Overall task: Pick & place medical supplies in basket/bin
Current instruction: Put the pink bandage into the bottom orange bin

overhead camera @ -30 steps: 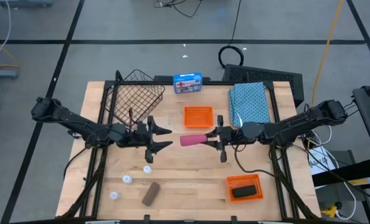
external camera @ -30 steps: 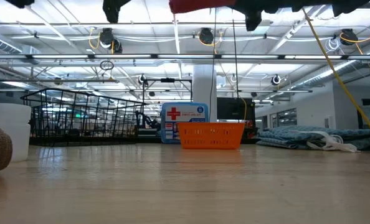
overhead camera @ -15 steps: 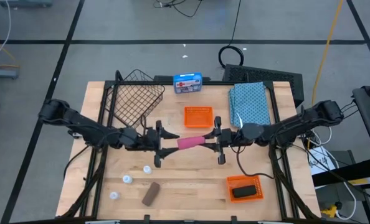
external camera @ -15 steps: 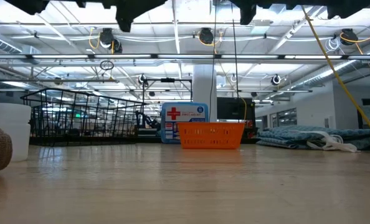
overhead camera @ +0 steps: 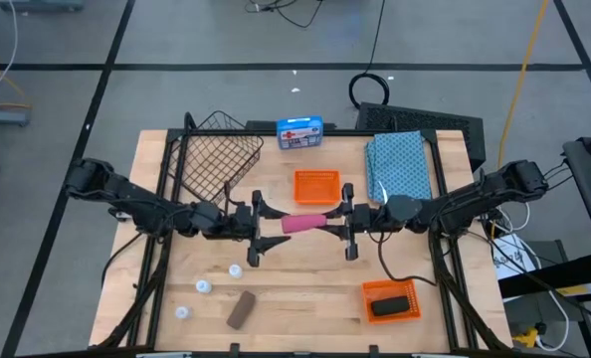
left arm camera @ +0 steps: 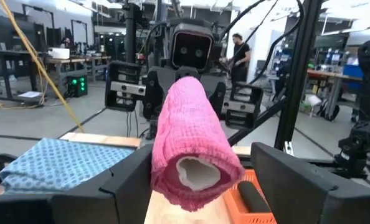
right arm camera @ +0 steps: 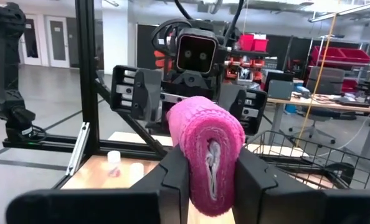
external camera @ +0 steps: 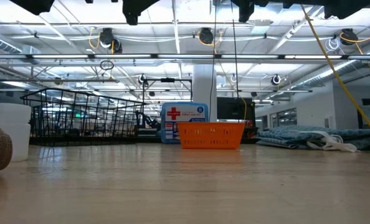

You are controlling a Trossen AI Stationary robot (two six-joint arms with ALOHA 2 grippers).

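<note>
Pink roll (overhead camera: 304,223), fuzzy woven gauze with hollow core, held above worktop (overhead camera: 305,288) center, 6 o'clock of orange tray (overhead camera: 316,186). Right claw (overhead camera: 347,223) clenched on it; left claw (overhead camera: 259,229) released around its other end.

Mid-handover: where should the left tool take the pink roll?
On its free end, coming straight along its axis. The pink roll lies level above the table, its other end clamped in the right tool; the open left tool already straddles the free end.
</note>
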